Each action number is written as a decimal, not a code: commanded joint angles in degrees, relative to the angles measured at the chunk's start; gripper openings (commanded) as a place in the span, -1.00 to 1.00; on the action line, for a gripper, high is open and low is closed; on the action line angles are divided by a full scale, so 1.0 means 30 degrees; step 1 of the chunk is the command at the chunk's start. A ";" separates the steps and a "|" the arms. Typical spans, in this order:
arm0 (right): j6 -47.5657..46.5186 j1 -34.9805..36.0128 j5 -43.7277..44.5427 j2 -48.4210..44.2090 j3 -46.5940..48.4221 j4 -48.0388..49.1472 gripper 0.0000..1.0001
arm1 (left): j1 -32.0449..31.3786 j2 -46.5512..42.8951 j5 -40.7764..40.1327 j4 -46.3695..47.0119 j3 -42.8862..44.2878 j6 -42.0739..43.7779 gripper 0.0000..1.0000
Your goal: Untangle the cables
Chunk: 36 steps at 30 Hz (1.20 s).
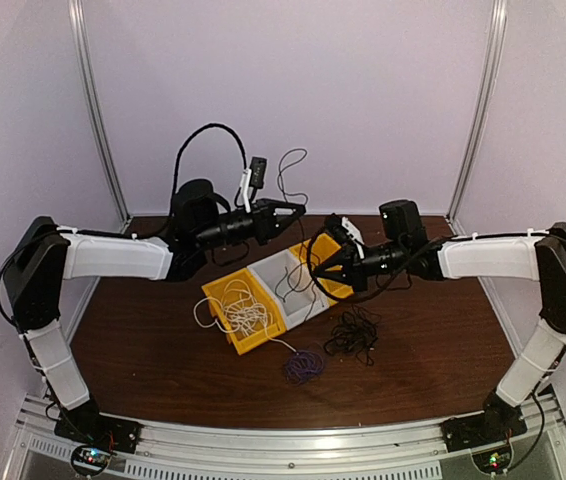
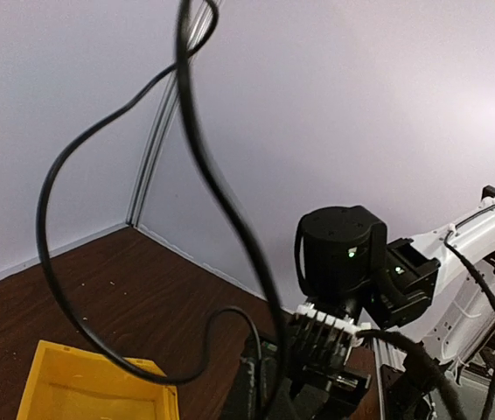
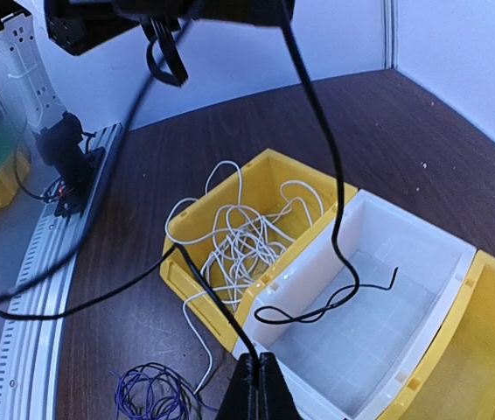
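**Black cable pinched by both grippers above three bins**

Cables are counted as four lots: one white cable (image 3: 239, 241), one purple cable (image 1: 303, 366), one black cable (image 2: 226, 210) held in the air, and one black tangle (image 1: 353, 332) whose strands cannot be counted. Three bins are seen, touching in a slanted row mid-table: a yellow bin (image 3: 197, 282), a white bin (image 3: 422, 324) and a second yellow bin (image 3: 492, 350).

The left gripper (image 1: 298, 208) is closed on the black cable, which is looped above it. The right gripper (image 3: 260, 372) is held lower, over the bins, fingers pressed together on the same cable. One loose end of it hangs over the white bin.

The white cable is heaped in the first yellow bin and spilled over its near rim. The purple cable is coiled just beside that bin's near corner. The black tangle is set near it, apart from the bins.

Bare table (image 1: 163, 340) is seen left of the bins, right of the tangle and along the near edge. Walls are close at the back and both sides.
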 commanded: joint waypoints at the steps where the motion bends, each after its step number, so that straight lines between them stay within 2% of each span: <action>1: 0.0454 0.0127 0.0375 -0.0427 0.0858 0.1199 -1.00 | 0.0556 0.0441 -0.0503 0.2809 -0.0799 -0.0596 -1.00; 13: 0.1118 0.0148 0.2871 0.3407 0.3364 0.3626 -1.00 | 0.1871 0.1779 -0.1345 0.3031 -0.1868 0.0271 -1.00; 24: -0.0365 0.1050 0.6635 0.5405 0.4116 0.2676 -1.00 | 0.2348 0.3202 -0.0762 0.2259 -0.1202 0.0679 -1.00; 31: -0.1030 0.1634 0.7561 0.6179 0.4968 0.0588 -0.98 | 0.2541 0.3160 -0.0750 -0.0744 -0.1145 0.1870 -1.00; 36: -0.1670 0.1622 0.7516 0.6146 0.5327 -0.1319 -0.72 | 0.2558 0.3217 -0.1587 -0.4573 -0.0352 0.3566 -1.00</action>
